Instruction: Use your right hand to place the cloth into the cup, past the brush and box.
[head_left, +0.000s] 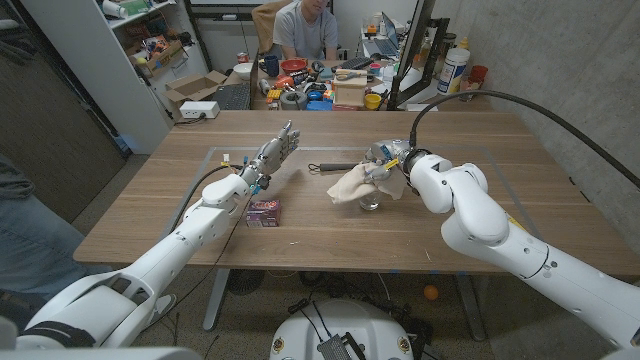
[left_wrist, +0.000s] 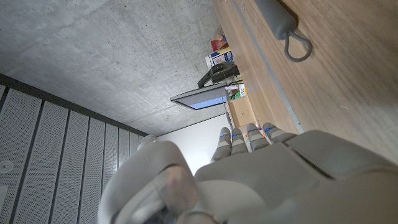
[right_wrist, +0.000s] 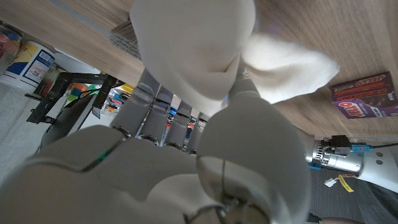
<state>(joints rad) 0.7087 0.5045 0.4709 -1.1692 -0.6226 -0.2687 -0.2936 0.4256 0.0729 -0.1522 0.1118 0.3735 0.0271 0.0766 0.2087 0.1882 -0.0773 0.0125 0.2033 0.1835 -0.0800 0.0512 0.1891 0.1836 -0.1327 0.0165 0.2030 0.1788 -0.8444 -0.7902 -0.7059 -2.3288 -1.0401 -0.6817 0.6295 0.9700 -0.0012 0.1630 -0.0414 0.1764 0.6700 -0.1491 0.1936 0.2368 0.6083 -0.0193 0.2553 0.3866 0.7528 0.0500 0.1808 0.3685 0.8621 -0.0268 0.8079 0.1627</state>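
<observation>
Wooden boards make up the surface (head_left: 330, 235), with cluttered shelves and a seated person at the top of the head view. Right of centre in that frame, the right hand (head_left: 388, 162) holds the pale cloth (head_left: 352, 184), which hangs bunched over a cup (head_left: 371, 204) that seems to be clear glass, though only its base shows. A brush (head_left: 335, 167) lies just beyond the cloth, and a small purple box (head_left: 263, 211) sits left of centre. The left hand (head_left: 274, 155) hovers near the box, fingers spread and holding nothing.

The main risk, I judge, is the cloth draping over the rim instead of dropping inside, since most of its bulk hangs to one side; a push down could also tip the cup.

The right wrist view also shows the cloth (right_wrist: 283, 65) trailing free toward the box (right_wrist: 365, 95). The left wrist view adds the brush's hanging loop (left_wrist: 297, 47).
</observation>
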